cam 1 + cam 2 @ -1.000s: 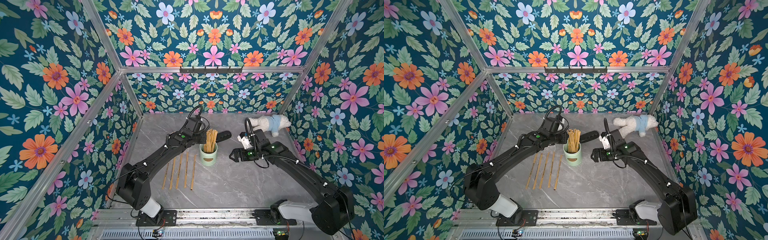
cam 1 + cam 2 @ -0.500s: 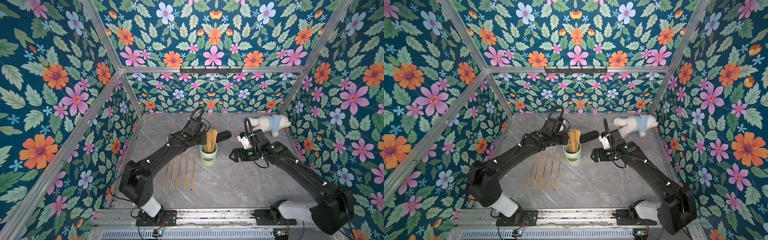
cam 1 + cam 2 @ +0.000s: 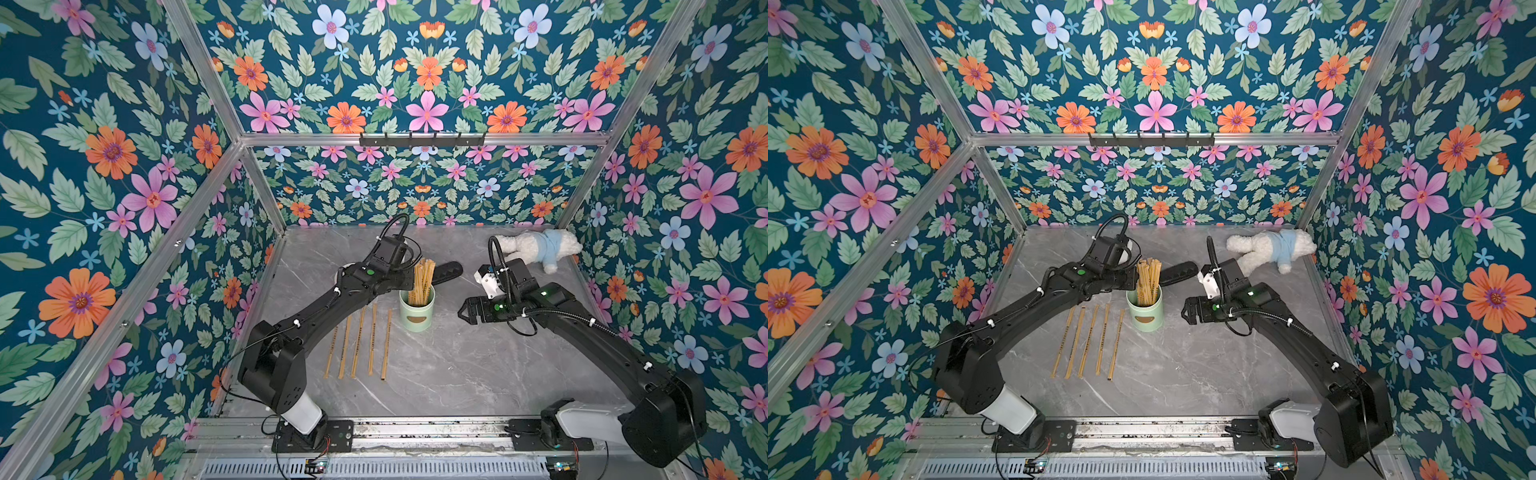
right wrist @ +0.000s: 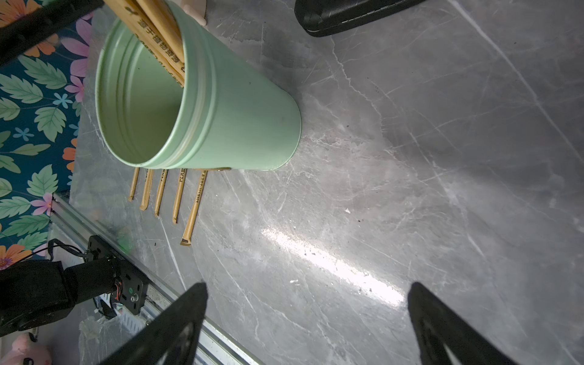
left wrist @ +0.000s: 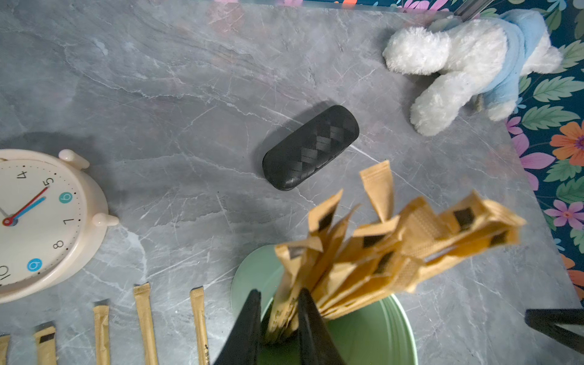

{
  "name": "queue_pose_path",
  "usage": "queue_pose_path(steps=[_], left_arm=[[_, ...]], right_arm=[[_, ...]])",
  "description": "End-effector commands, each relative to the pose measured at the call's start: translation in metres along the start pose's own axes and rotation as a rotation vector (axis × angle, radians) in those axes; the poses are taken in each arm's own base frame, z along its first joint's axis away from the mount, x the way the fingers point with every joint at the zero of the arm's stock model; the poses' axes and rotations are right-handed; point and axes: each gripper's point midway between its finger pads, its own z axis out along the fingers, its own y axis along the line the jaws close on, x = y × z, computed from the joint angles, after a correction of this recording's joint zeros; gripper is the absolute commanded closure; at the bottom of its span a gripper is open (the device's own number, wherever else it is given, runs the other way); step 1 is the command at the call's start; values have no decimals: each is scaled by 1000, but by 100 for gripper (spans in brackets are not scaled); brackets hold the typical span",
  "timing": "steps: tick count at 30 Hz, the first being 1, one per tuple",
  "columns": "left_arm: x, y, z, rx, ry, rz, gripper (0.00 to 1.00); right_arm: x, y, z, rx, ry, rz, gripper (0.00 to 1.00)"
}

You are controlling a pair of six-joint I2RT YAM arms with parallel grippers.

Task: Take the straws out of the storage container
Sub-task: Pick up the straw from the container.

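- The left gripper (image 5: 279, 300) stands narrow, its black jaws pinched on tan paper-wrapped straws (image 3: 422, 277) just above the rim of their holder. The left wrist view does not show how many it grips.
- The pale mint-green cylindrical storage container (image 3: 417, 314) stands upright at the centre of both top views on the grey marble tabletop (image 3: 457, 374). The bundle fans out above it.
- Over the last second almost nothing has shifted. The pinch is as narrow as before, the bundle sits as deep, and only the left arm's shoulder has swung a little.
- Five loose straws (image 3: 359, 345) lie in a neat row to the lower left of the container, the same count as a second ago.
- This suggests the grasp is set but the lift has not begun, and most of the bundle is left to remove.
- The right gripper (image 4: 306, 286) hovers wide open to the right of the container, clear of it and holding nothing.
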Motion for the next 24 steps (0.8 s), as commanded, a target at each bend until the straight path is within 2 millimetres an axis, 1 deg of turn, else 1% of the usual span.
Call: queue_pose_path(steps=[1,5,10,12,16,19,24], left_arm=[[-5,1,2,-9,-17,6,75],[-8,1,7,-16,-18,8,76],[-13,1,6,-28,-26,16,82],[-12,2,5,-29,-23,16,85],[-10,3,3,-35,-23,17,89],[-8,6,2,-43,-19,17,90],[-7,3,-1,-40,-17,23,91]], right_arm=[[0,0,0,0,0,-5,1],[1,0,0,0,-1,-4,1],[1,0,0,2,0,-5,1],[1,-1,1,4,0,-3,1],[1,-1,1,2,1,-2,1],[0,0,0,1,-2,-3,1],[0,0,0,1,-2,-3,1]])
